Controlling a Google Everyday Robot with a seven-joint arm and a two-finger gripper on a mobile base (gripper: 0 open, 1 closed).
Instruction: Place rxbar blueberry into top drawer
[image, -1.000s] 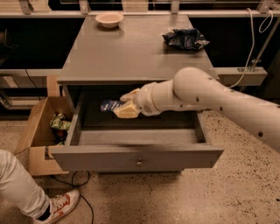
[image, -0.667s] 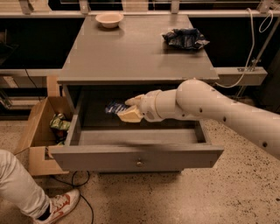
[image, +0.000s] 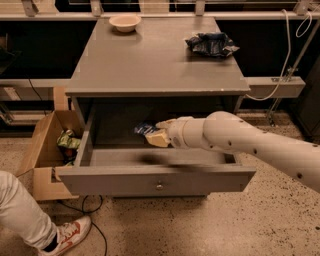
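The top drawer (image: 155, 181) of the grey cabinet stands pulled out, with a flat grey front and a small round knob. My gripper (image: 156, 134) reaches in from the right on a white arm and hovers over the drawer's inside, toward its back. Its pale fingers are shut on the rxbar blueberry (image: 145, 129), a small dark blue bar with pale lettering that sticks out to the left of the fingers. The bar is held above the drawer floor.
A wrinkly dark blue bag (image: 212, 44) and a pale bowl (image: 124, 21) sit on the cabinet top (image: 150, 65). An open cardboard box (image: 45, 150) with a green packet stands on the floor at left. A person's leg and shoe (image: 65, 235) are at lower left.
My gripper with the bar has moved a little to the right and lower inside the drawer. The bar stays in its grip.
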